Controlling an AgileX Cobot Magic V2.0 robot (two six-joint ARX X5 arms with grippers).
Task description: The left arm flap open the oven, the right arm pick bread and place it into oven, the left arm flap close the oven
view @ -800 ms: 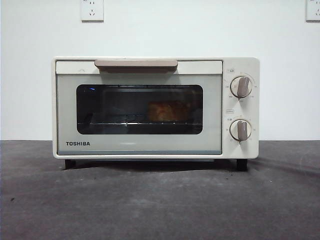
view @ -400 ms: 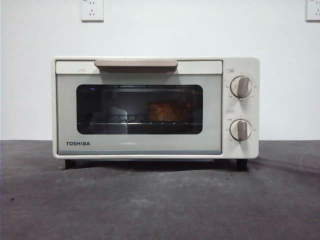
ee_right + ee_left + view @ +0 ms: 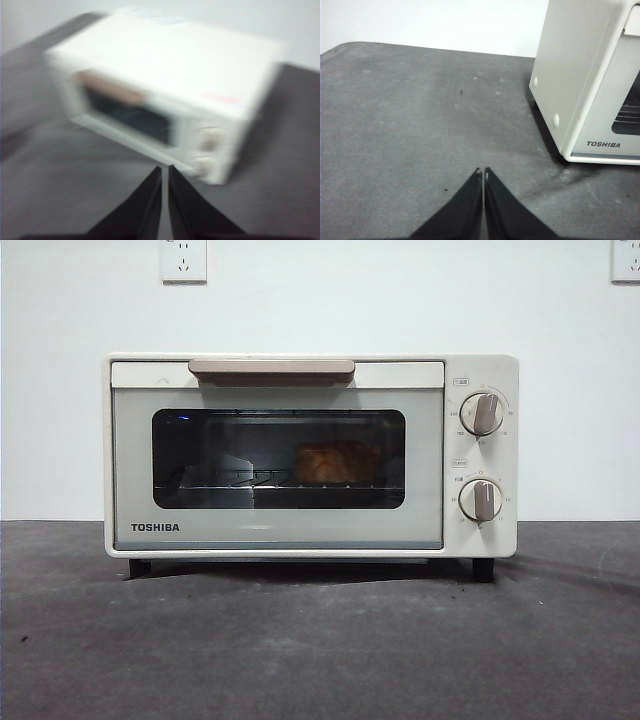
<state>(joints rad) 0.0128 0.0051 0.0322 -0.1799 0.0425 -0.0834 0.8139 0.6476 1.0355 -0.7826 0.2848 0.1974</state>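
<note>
Front view puts the oven [image 3: 311,455] in the middle of my frame, standing square on the dark table [image 3: 320,640] against a white wall [image 3: 400,300]. Its door is shut, with the handle [image 3: 271,368] running along the top edge. Through the dark window [image 3: 279,458] I see the bread [image 3: 336,462] sitting on the wire rack [image 3: 230,480], right of the window's centre. Two dials [image 3: 481,413] stand one above the other at the right of the oven front. Two wall sockets [image 3: 184,258] show at the upper left and upper right corners of the frame. I see no arm in this view.

On my left wrist view, the left gripper [image 3: 482,173] has its jaws pressed together with nothing between them, over bare table. The oven's side panel and front corner fill the upper right of that frame, well apart from the gripper.

My right wrist view is blurred. The right gripper [image 3: 164,170] also has its jaws drawn together and carries nothing. The oven lies across the middle of that frame, seen from above and in front, with handle and dials only just made out; the gripper is apart from it.
</note>
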